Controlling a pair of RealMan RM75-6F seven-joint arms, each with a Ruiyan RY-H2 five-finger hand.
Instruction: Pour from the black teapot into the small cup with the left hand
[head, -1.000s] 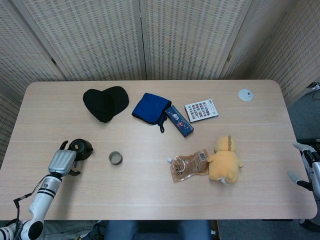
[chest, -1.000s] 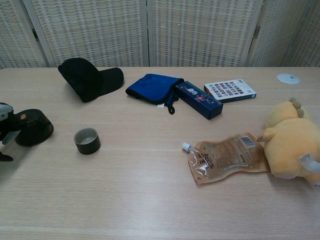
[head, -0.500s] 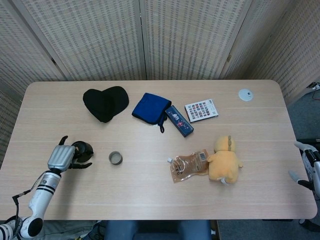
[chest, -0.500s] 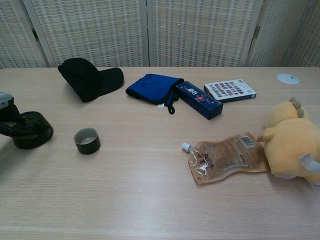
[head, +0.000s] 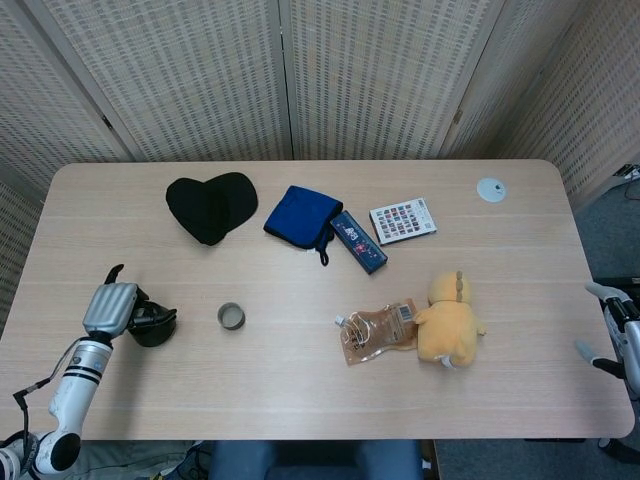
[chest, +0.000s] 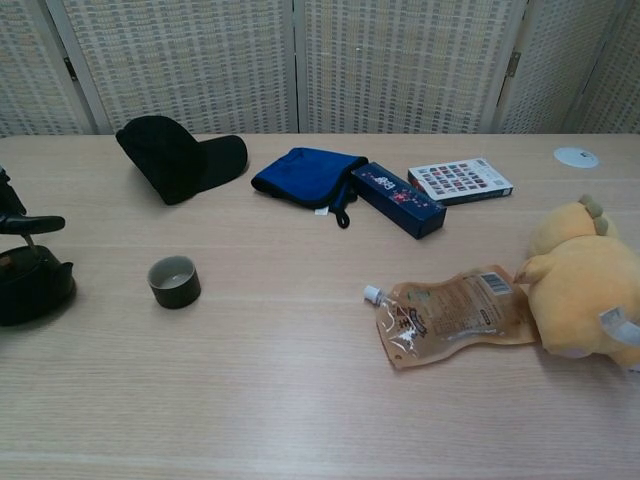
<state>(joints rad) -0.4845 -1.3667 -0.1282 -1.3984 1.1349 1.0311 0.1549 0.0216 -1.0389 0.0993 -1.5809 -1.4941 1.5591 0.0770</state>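
Observation:
The black teapot (head: 155, 327) stands near the table's left front edge, at the far left of the chest view (chest: 30, 290). My left hand (head: 112, 306) is right beside it on the left, its dark fingers reaching over the pot's top and holding it. The chest view shows only one fingertip (chest: 35, 222) above the pot. The small grey cup (head: 231, 317) stands upright and empty-looking a short way to the right of the pot (chest: 174, 281). My right hand (head: 612, 330) hangs off the table's right edge with fingers apart, holding nothing.
A black cap (head: 210, 205), a blue cloth (head: 300, 217), a dark blue box (head: 358, 241) and a colour card (head: 403, 219) lie across the back. A drink pouch (head: 378, 331) and a yellow plush (head: 447, 318) lie at the right. A white disc (head: 490, 190) sits far right.
The teapot has shifted left and nearer to the front edge, away from the cup. My left hand turned and moved left with it. The right hand has not moved.

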